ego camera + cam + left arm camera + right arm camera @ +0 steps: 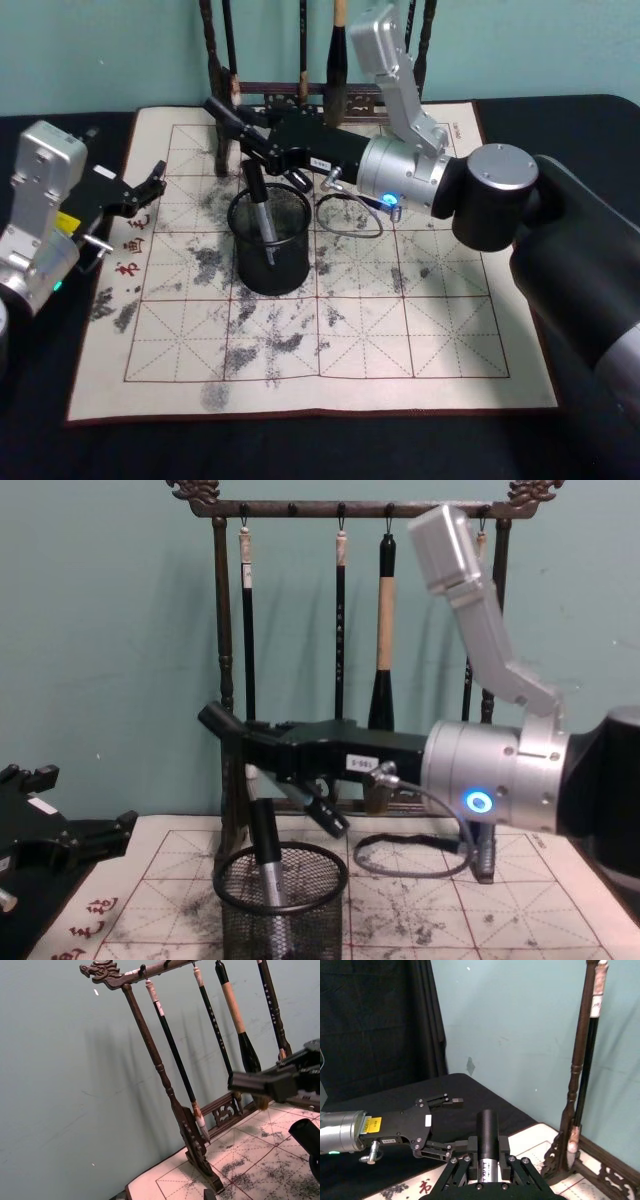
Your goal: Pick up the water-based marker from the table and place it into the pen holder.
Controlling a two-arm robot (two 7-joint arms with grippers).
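Observation:
The water-based marker (263, 225), black on top and grey below, stands tilted inside the black mesh pen holder (290, 275) in the middle of the paper sheet. From the chest the marker (263, 830) rises out of the pen holder (310, 930). My right gripper (248, 150) reaches in from the right and hovers over the holder, closed on a second marker, which it holds tilted above the one in the holder. My left gripper (150, 185) rests open over the sheet's left edge, also seen as the left gripper (456, 1122).
A tall dark wooden brush rack (225, 680) with several hanging brushes stands just behind the holder. The ink-stained gridded sheet (400, 330) lies on a black cloth. A dark cable loop (350, 215) hangs under my right wrist.

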